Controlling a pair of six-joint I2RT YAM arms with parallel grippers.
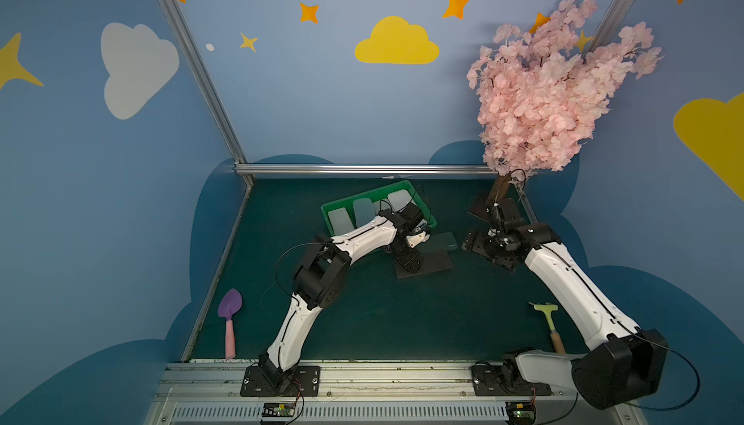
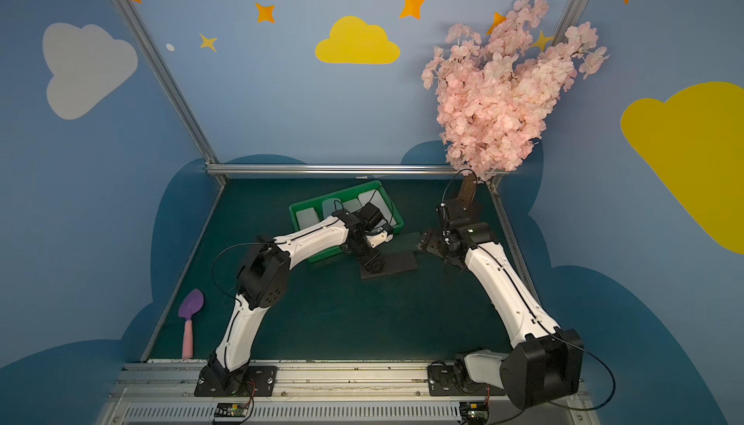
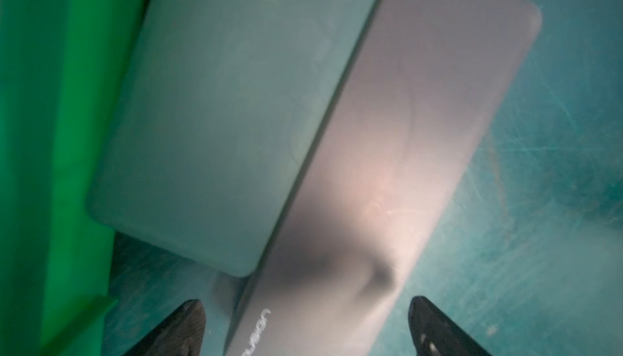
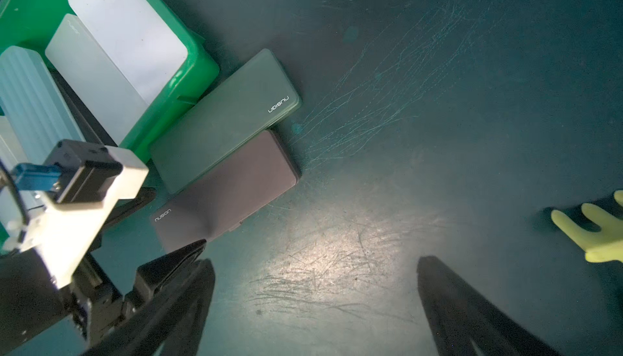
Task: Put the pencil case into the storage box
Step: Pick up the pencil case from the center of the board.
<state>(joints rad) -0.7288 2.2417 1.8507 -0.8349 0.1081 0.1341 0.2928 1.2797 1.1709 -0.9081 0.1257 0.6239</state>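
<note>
Dark grey pencil case (image 4: 232, 182): a flat, matte, round-cornered slab lying on the scratched teal mat (image 4: 438, 67), outside the storage box (image 4: 199, 67). Its lettered end sits between the fingers of the left gripper (image 3: 303, 300), which stand wide apart on either side and are not closed on it. A green pencil case (image 4: 222, 118) of like shape lies beyond those fingertips, flush alongside the grey one and close against the box's outer wall.

The left wrist view is blurred. The right wrist view shows the pale cases (image 4: 124, 34) inside the glossy green bin: smooth white, frosted and ribbed.

Right gripper (image 4: 315, 259): fingers spread, bare mat between them. A yellow-green rake head (image 4: 596, 233) lies outside one finger.
</note>
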